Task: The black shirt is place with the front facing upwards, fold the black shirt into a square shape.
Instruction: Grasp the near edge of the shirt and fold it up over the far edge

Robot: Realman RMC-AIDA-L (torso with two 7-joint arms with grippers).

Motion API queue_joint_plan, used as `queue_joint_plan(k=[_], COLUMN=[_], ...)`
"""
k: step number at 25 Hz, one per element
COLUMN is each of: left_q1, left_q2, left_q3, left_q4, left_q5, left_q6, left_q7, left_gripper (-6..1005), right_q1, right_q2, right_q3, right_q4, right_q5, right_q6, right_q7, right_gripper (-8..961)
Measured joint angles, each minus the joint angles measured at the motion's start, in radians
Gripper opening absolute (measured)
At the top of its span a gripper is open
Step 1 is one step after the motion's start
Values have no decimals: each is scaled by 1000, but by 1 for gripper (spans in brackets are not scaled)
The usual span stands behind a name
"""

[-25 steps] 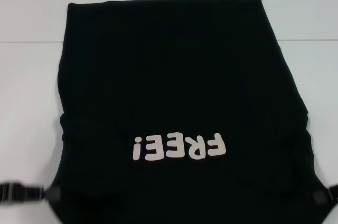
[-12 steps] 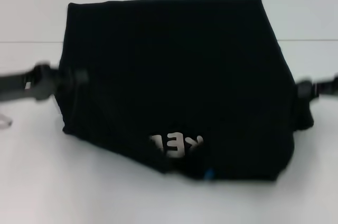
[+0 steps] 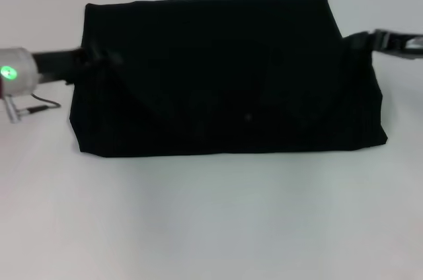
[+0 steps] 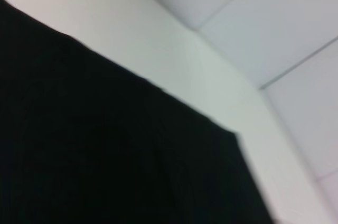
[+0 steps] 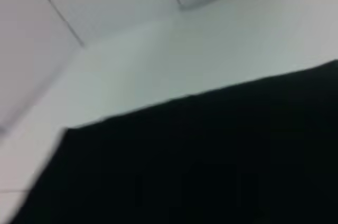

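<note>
Black shirt (image 3: 225, 75) spans between both grippers

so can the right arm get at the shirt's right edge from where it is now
Probably yes. In the head view the right tool is already against the shirt at its right side, with nothing between them. Only bare table lies around, and the left tool is at the opposite edge.

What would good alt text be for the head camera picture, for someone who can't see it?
A black shirt, folded into a wide rectangle with no lettering showing, lies on a white table. The left gripper meets its left edge and the right gripper its upper right edge, each arm reaching in from its own side.
</note>
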Motion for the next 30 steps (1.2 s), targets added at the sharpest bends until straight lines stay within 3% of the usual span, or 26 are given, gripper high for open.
queue_joint_plan(k=[4, 8, 15, 19, 23, 30], left_q1=[5, 7, 64, 78, 76, 72], left_q2=[-24, -33, -105, -135, -147, -167], left_q3=[119, 174, 178, 179, 209, 259], left_q4=[11, 32, 211, 278, 283, 285], left_q5=[1, 8, 4, 4, 19, 37], left_q6=[-117, -176, -257, -293, -354, -430], left_q7=[1, 5, -3, -16, -21, -11], left_gripper=[29, 30, 30, 30, 31, 31], right_q1=[22, 25, 50, 73, 100, 138], right_q2=[28, 50, 54, 58, 69, 79], right_q3=[-137, -175, -165, -168, -186, -305], right_q4=[45, 34, -9, -10, 16, 92], right_q5=[-2, 0, 8, 10, 3, 1], right_q6=[187, 272, 329, 383, 462, 619], right_q7=[-2, -1, 8, 7, -1, -1], right_gripper=[50, 50, 49, 49, 49, 49])
